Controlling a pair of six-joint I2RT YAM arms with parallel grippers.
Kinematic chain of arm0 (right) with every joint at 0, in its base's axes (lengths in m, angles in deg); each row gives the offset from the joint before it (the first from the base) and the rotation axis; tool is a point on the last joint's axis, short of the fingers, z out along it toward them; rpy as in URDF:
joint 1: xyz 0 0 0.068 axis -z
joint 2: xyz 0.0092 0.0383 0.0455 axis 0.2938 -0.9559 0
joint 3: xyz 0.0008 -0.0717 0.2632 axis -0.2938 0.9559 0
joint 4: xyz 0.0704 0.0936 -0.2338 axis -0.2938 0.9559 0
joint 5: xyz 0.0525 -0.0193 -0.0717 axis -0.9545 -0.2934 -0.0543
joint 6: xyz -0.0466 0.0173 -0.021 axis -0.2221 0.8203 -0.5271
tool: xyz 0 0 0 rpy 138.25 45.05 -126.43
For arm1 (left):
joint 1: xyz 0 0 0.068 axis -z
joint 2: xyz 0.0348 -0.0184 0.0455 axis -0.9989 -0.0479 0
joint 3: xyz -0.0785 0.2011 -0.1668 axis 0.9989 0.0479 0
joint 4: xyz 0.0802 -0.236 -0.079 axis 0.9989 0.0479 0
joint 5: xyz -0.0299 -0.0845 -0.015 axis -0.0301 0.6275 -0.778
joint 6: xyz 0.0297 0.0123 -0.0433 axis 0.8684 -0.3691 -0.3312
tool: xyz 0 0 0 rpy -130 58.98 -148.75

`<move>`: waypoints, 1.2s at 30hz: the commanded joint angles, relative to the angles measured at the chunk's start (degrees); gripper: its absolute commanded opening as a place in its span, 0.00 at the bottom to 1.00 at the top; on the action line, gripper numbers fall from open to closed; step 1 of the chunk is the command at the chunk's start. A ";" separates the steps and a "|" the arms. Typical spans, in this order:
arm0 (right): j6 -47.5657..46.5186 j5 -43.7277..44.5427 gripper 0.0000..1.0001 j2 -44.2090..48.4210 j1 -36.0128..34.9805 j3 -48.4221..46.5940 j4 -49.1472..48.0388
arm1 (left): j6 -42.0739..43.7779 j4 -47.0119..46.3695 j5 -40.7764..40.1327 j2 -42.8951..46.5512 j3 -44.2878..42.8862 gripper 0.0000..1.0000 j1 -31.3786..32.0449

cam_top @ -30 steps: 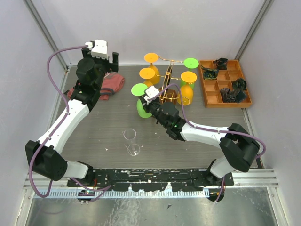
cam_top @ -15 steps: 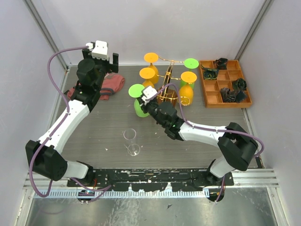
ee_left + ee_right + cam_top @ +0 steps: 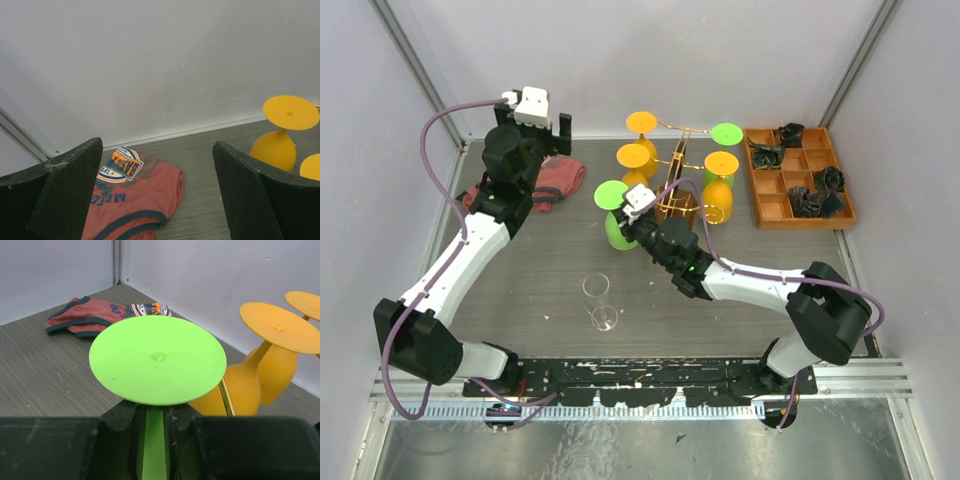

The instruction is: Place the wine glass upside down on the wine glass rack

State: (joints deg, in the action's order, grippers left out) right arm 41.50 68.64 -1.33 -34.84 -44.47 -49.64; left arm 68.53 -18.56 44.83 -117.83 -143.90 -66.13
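My right gripper (image 3: pixel 634 220) is shut on the stem of a green wine glass (image 3: pixel 611 193) and holds it upside down, its flat foot on top, just left of the wine glass rack (image 3: pixel 676 186). In the right wrist view the green foot (image 3: pixel 157 357) fills the middle above my fingers (image 3: pixel 120 422), and a gold rack wire (image 3: pixel 226 396) shows beside it. The gold wire rack carries several upturned glasses, orange ones (image 3: pixel 634 156) and a green one (image 3: pixel 726 134). My left gripper (image 3: pixel 556 132) is open and empty, raised at the back left.
A clear wine glass (image 3: pixel 598 292) stands upright on the table in front of the arms. A red shirt (image 3: pixel 556 180) lies at the back left, below my left gripper (image 3: pixel 157 195). An orange compartment tray (image 3: pixel 770 210) with dark items sits at the back right.
My right gripper has held the green glass almost still beside the rack. The left arm has not moved.
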 commanded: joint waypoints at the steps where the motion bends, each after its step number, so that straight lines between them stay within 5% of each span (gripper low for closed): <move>1: 1.15 1.49 0.01 4.82 -0.26 0.92 -1.57 | -0.28 -1.05 0.51 2.40 1.05 0.98 -0.29; 9: 1.29 5.58 0.06 8.24 -0.29 2.61 3.30 | -0.08 1.99 0.30 5.34 2.58 0.98 -0.29; 20: 1.78 7.43 0.31 13.33 -0.29 3.56 11.68 | -0.11 5.16 3.19 12.85 8.43 0.98 -0.30; 36: 7.74 9.11 0.40 24.35 -0.29 -7.64 47.18 | -2.22 17.14 2.47 19.93 9.40 0.98 -0.28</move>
State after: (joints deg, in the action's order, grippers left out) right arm 45.83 77.73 20.87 -35.19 -44.01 -12.59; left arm 67.46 -5.40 47.33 -98.40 -132.45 -66.17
